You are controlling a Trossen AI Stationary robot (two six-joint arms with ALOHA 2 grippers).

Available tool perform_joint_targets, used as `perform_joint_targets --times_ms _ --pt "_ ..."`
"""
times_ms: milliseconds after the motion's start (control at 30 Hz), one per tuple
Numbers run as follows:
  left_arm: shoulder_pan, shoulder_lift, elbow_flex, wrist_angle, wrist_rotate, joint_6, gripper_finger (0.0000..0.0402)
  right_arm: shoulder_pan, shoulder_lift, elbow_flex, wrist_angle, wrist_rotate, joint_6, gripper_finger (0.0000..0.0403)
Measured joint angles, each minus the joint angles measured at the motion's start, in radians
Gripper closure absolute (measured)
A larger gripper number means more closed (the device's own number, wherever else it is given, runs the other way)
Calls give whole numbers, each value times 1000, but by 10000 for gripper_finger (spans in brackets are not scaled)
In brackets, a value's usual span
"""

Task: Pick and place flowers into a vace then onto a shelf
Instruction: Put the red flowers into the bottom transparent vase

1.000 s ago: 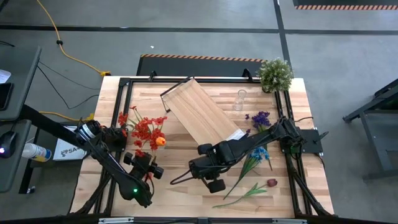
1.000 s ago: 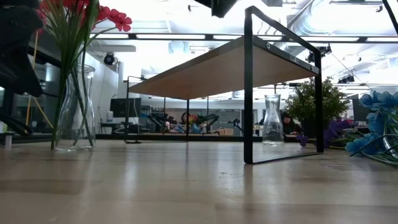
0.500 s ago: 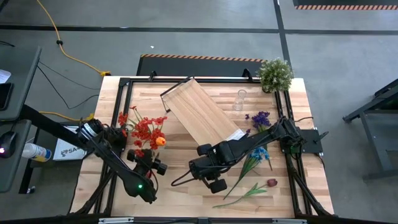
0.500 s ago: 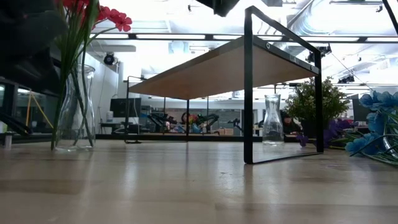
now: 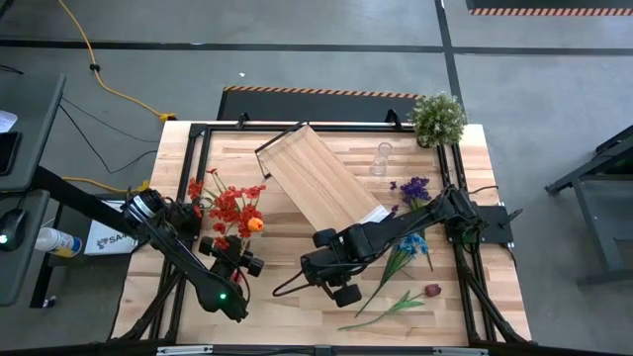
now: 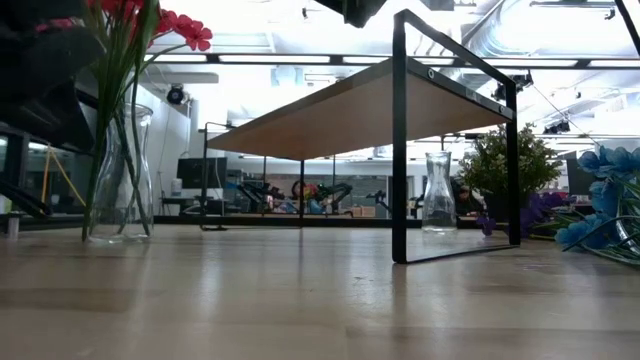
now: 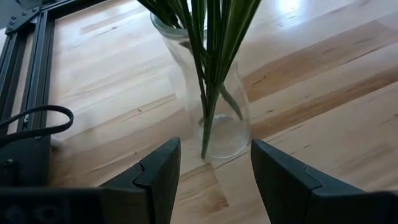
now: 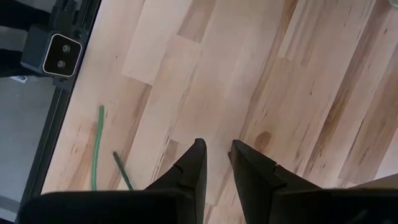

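Left hand (image 7: 214,180) gapes open just before the vase (image 7: 211,93).

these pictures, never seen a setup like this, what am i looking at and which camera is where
Two dark robot arms work at a wooden table. One picture looks straight down on it, one looks level across the tabletop, and two come from cameras on the arms' wrists.

The left gripper hangs with open fingers just short of a glass vase that already holds red and orange flowers. It holds nothing. The right gripper hovers over bare wood with its fingers nearly together, gripping nothing.

A wood shelf on a black frame stands at an angle mid-table, with an empty second vase and a bushy potted plant behind it. Loose blue flowers, purple flowers and one dark red flower lie on the right side.
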Motion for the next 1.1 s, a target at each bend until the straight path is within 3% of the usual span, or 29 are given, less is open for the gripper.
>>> perform_joint_targets --times_ms 1100 --pt "1 0 -34 3 -68 -8 172 -2 0 0 25 0 6 336"
